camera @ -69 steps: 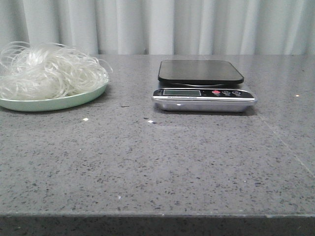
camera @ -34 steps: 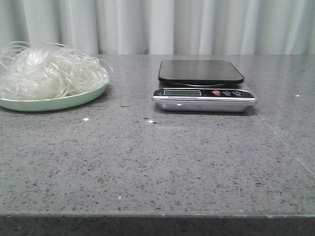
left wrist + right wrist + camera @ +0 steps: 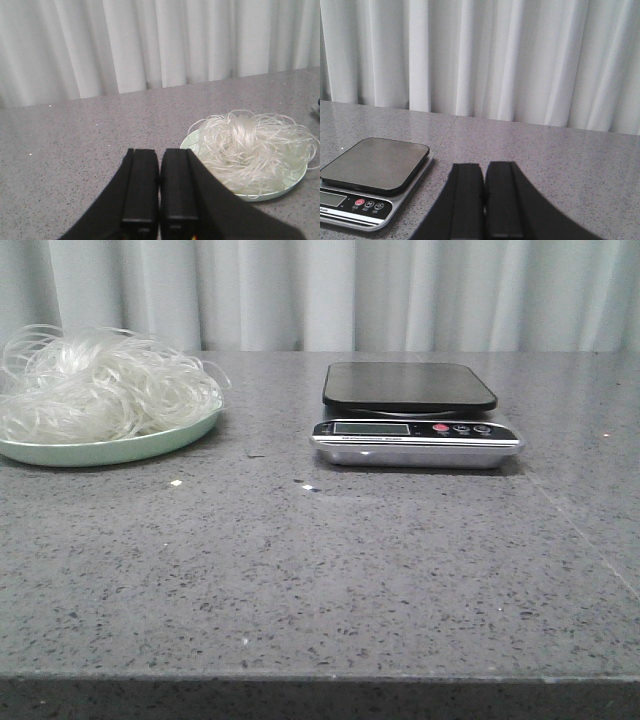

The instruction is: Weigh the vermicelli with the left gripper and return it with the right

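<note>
The vermicelli [image 3: 95, 390] is a fluffy heap of thin translucent white strands on a pale green plate [image 3: 110, 448] at the table's far left. It also shows in the left wrist view [image 3: 250, 147], on the plate [image 3: 270, 191]. A kitchen scale [image 3: 412, 415] with a black platform stands at the back middle, bare; it shows in the right wrist view too [image 3: 370, 172]. My left gripper [image 3: 160, 152] is shut and empty, short of the plate and to one side of it. My right gripper [image 3: 484, 166] is shut and empty, beside the scale. Neither gripper shows in the front view.
The grey speckled table [image 3: 320, 570] runs to a front edge near the bottom of the front view. A few small white crumbs [image 3: 175, 483] lie between plate and scale. White curtains [image 3: 320, 290] hang behind the table.
</note>
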Tool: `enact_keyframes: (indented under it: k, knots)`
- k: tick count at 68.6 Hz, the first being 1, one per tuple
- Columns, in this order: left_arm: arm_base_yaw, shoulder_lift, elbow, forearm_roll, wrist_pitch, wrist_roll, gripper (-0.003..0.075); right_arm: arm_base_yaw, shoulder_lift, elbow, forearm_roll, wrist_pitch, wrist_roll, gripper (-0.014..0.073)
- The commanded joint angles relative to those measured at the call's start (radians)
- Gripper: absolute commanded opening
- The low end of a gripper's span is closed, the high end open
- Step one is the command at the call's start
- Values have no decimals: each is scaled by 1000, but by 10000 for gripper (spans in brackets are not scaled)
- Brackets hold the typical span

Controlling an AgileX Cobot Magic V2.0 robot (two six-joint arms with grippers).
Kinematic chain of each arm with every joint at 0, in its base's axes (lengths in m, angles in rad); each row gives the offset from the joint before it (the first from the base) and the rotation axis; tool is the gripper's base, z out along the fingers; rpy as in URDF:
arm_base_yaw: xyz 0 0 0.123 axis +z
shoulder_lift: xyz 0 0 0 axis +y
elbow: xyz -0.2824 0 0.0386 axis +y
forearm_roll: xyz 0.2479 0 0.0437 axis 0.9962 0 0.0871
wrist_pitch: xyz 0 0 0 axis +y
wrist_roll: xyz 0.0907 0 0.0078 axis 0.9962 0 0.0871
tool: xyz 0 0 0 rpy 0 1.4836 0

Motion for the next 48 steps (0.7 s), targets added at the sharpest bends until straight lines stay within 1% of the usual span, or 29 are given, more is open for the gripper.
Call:
enact_keyframes:
  k: [1, 12, 24, 25, 26, 28, 48]
  knots:
    - [2, -26, 36, -10, -138, -10, 137, -3, 11, -26, 2, -84, -4, 150]
    - [0, -130, 234, -10, -293, -10, 137, -3, 11, -26, 2, -84, -4, 150]
    - [0, -205, 411, -13, -381, -10, 137, -3, 11, -26, 2, -84, -4, 150]
    - [0, -209, 411, -13, -381, -10, 137, -3, 11, -26, 2, -84, -4, 150]
    - [0, -220, 404, -13, -319, -10, 137, -3, 11, -26, 2, -84, -4, 150]
    - [0, -228, 401, -13, -287, -10, 137, -3, 11, -26, 2, -84, -4, 150]
    - [0, -221, 404, -13, -294, -10, 137, -3, 11, -26, 2, -84, -4, 150]
